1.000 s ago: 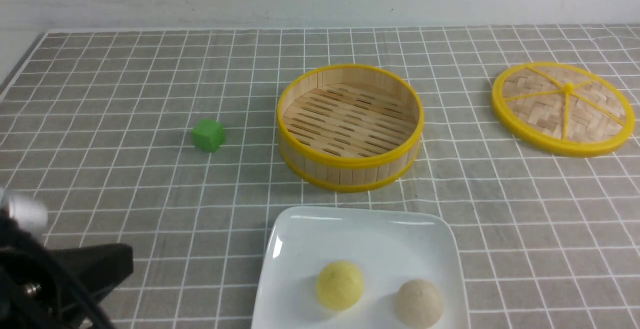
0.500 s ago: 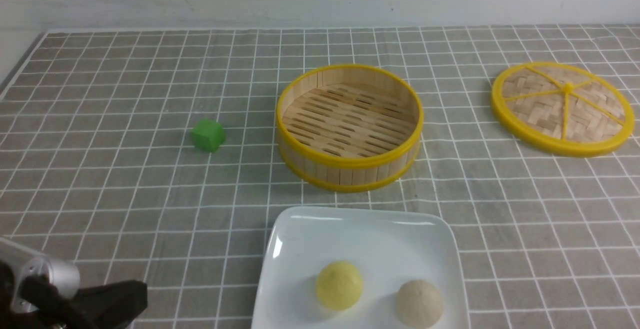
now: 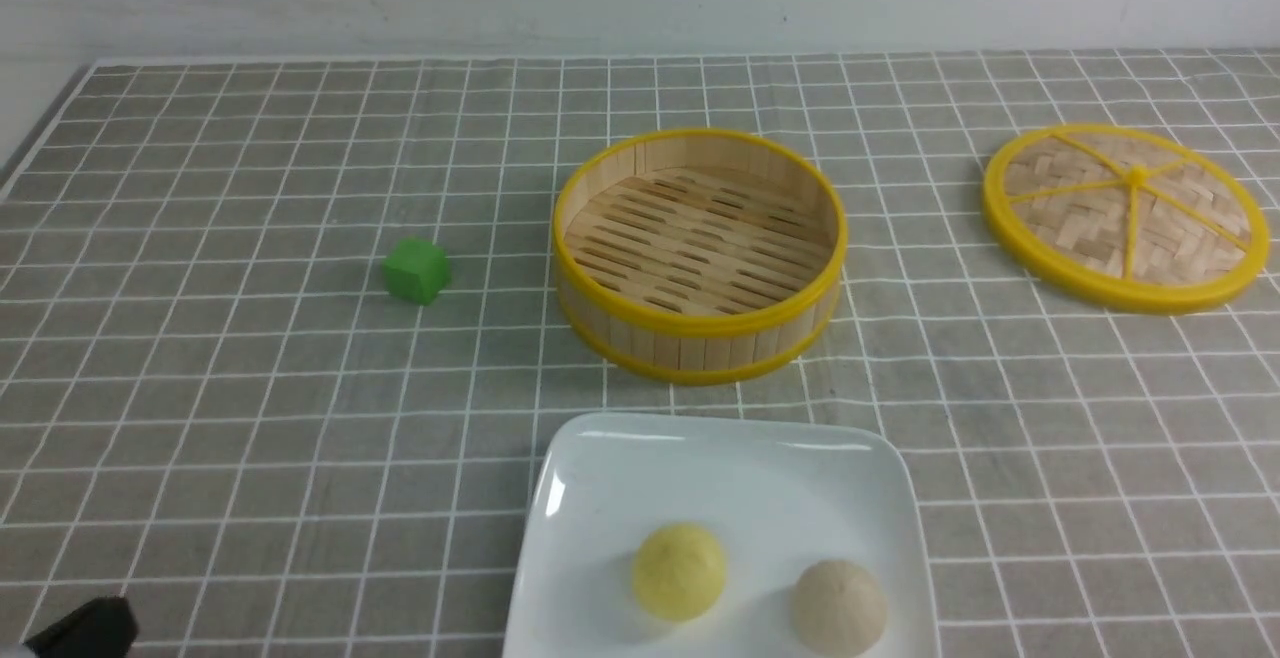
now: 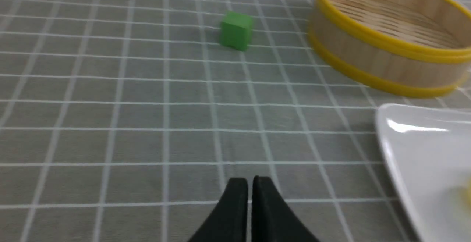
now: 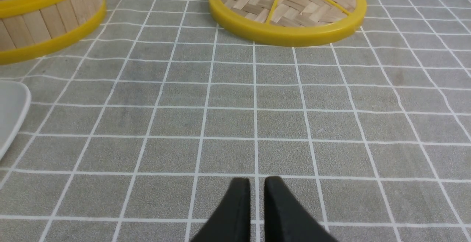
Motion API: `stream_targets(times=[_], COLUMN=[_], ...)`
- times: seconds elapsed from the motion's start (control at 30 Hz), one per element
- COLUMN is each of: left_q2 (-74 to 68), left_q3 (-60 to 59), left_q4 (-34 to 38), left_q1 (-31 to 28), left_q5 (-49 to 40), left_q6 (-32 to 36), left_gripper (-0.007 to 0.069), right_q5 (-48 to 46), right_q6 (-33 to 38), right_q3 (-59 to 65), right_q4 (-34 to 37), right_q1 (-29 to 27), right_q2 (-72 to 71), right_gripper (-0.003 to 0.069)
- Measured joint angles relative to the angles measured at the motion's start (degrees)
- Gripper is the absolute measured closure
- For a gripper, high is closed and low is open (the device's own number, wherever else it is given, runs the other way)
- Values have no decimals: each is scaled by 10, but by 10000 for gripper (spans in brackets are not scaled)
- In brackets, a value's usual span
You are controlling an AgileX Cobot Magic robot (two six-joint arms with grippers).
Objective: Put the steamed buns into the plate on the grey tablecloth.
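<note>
With the pale yellow steamed bun [image 3: 679,571] and off-white beige steamed bun [image 3: 838,606] resting at 6 o'clock on the glossy white square plate [image 3: 600,498], placement appears complete; left pincer [image 4: 250,187] and right pincer [image 5: 257,187], both together and empty, need only retract.

A green cube [image 3: 417,270] sits left of centre; the open bamboo steamer basket [image 3: 700,254] stands mid-frame, its woven lid [image 3: 1126,215] at right.
</note>
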State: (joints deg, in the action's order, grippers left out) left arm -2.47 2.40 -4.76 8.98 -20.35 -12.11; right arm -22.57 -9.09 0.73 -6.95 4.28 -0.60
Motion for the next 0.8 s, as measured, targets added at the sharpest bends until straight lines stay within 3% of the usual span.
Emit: stream_targets(times=[0.1,0.23,0.8], left_q2=[28,31,32], left_q3=[-28,-39,-39], left_q4=[3,2,-12], left_q1=[-62,-99,-75], left_q5=[-6,-3,-8], left_q6=[4,5,7], left_gripper=[574,573,556], right_q5=[0,0,0], right_q6=[0,0,0], right_q3=[0,0,0], right_q4=[0,0,0], right_q1=[0,0,0], right_q2=[0,0,0], right_gripper=[574,570,547])
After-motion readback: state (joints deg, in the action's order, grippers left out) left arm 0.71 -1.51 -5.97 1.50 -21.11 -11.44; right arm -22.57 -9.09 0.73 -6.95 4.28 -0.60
